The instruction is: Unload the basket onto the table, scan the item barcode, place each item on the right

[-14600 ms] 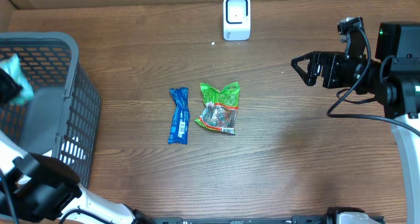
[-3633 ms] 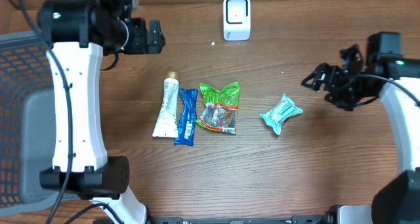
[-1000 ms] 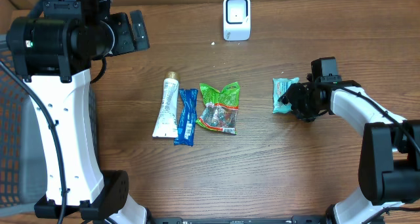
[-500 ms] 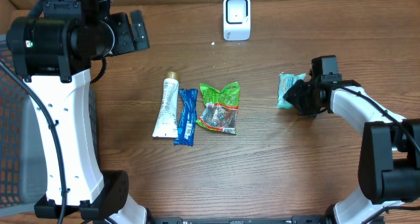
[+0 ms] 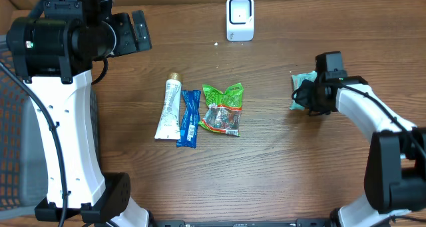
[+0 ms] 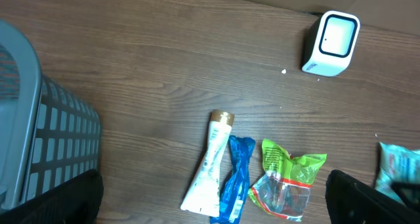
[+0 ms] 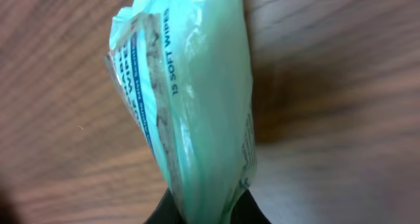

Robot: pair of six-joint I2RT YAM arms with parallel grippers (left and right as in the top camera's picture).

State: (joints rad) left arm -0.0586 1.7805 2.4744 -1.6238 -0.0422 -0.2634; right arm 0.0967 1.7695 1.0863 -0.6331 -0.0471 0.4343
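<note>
A mint-green pack of soft wipes rests at the right of the table, pinched at its lower end by my right gripper, which is shut on it. In the right wrist view the pack stands on edge on the wood, its end squeezed between the dark fingers. The white scanner stands at the back centre, well apart from the pack. My left gripper is held high at the back left, open and empty, its fingers showing at the bottom corners of the left wrist view.
A white tube, a blue packet and a green snack bag lie side by side mid-table. A grey basket stands at the left edge. The left arm's white column rises over the table's left side.
My right gripper has closed on the wipes pack and drawn it a little to the right, the pack turning on edge. The left arm has moved up and its gripper has opened.
</note>
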